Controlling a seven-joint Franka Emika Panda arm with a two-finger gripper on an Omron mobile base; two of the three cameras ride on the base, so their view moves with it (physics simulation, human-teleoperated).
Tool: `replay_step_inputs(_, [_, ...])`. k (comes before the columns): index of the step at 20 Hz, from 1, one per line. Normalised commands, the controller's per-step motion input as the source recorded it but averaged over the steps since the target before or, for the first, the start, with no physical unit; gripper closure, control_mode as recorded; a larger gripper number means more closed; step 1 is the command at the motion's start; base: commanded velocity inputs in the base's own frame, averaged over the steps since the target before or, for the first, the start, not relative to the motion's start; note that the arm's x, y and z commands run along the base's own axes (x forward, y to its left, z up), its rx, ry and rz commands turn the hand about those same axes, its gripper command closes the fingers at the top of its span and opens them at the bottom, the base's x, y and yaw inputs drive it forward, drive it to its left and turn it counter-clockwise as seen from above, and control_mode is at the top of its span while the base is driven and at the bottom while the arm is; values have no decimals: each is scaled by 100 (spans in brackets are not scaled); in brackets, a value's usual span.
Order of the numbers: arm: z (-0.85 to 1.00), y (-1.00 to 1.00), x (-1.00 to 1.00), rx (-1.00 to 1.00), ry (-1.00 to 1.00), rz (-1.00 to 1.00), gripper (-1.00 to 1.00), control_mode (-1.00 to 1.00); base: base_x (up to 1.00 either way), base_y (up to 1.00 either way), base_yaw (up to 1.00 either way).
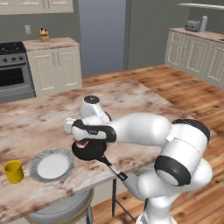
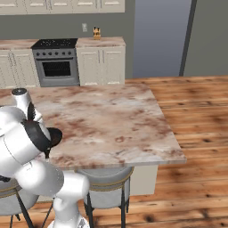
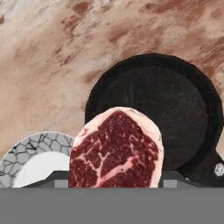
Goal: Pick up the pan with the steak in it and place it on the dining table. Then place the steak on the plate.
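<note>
- Now that the pan (image 1: 89, 151) sits on the marbled surface (image 1: 39, 122) of the dining table, the first half of the job looks done to me, and the steak's transfer is what remains.
- In the hand view the steak (image 3: 116, 151) stands big and close in front of the camera, overlapping the near rim of the pan (image 3: 153, 111); it looks lifted clear of the pan floor.
- The claw (image 1: 81, 141) is partly spread and appears to be clamped on the steak, though the fingertips themselves are hidden behind the meat.
- The plate (image 1: 51, 165) lies just beside the pan, on the side away from the arm's base, with the yellow cup (image 1: 14, 171) beyond it.
- The pan's handle points back toward the robot, off the table edge.
- So the coming move is a short sideways carry from over the pan to the plate.
</note>
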Motion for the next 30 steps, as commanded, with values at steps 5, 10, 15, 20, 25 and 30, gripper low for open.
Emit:
replay_step_inputs(5, [-4,96,22,0,0,0,100,-100,0,0,0])
replay_step_inputs(10, [-9,65,-29,0,0,1,100,-100,0,0,0])
replay_step_inputs(15, [-6,19,-35,0,-3,2,100,-100,0,0,0])
replay_step_inputs(20, [-11,4,0,-2,2,0,100,-100,0,0,0])
replay_step_inputs(25, [-33,8,0,-4,5,0,100,-100,0,0,0])
replay_step_inputs(30, [-41,17,0,-6,5,0,100,-100,0,0,0])
